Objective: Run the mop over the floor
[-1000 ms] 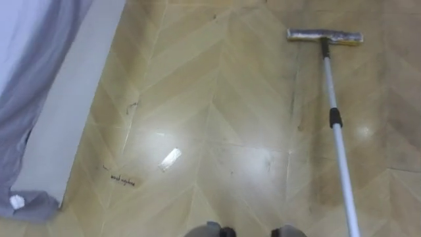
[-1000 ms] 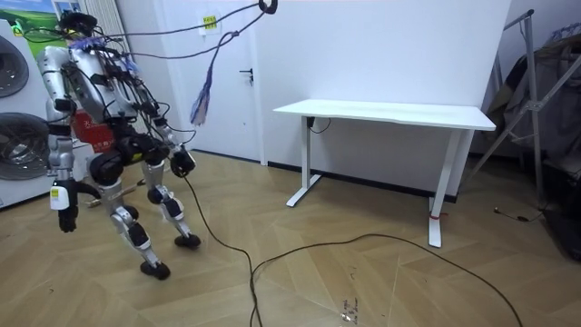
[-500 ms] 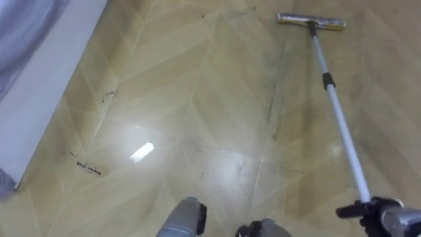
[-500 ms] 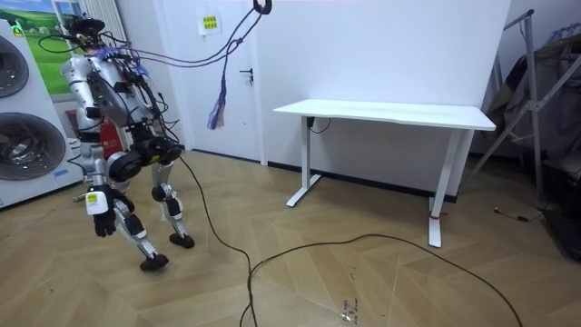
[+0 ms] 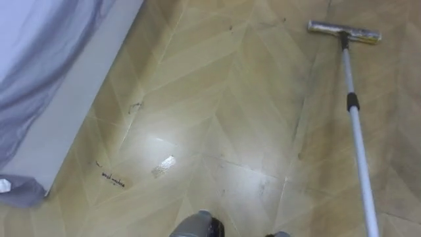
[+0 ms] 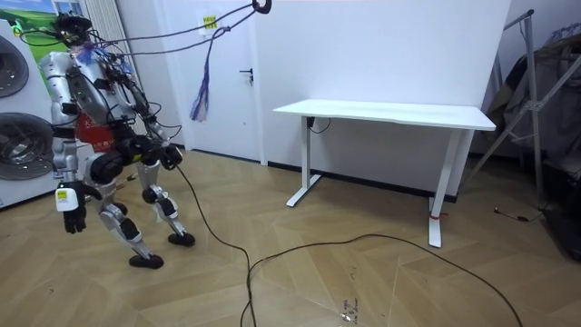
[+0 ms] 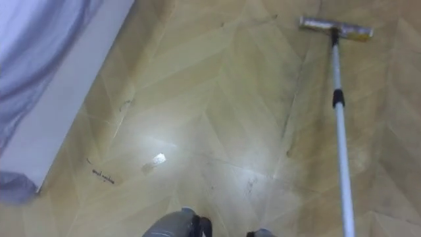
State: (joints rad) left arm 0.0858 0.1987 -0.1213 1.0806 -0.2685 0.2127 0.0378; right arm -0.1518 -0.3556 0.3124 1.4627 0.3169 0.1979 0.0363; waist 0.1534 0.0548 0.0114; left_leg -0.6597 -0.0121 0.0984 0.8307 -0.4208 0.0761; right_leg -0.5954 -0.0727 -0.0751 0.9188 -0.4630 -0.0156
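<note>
The mop lies ahead to my right on the wooden floor. Its flat head (image 5: 344, 31) rests on the boards and its silver pole (image 5: 358, 145) runs back toward me, leaving the eye views at the lower right. In the room view I stand mid-stride by the washing machines (image 6: 18, 136), bent forward. My right hand (image 6: 171, 156) is curled at hip height, where the pole's near end comes. My left hand (image 6: 71, 218) hangs low at my side with relaxed fingers, holding nothing.
A white board (image 5: 79, 99) under grey cloth (image 5: 46, 59) borders the floor on my left. A small pale scrap (image 5: 164, 166) and dark marks (image 5: 113, 179) lie on the boards. A white desk (image 6: 390, 113) stands further along the wall.
The eye view has shifted, so the board and cloth show more. My right hand on the pole has left its lower right corner. In the room view I have stepped toward the left.
</note>
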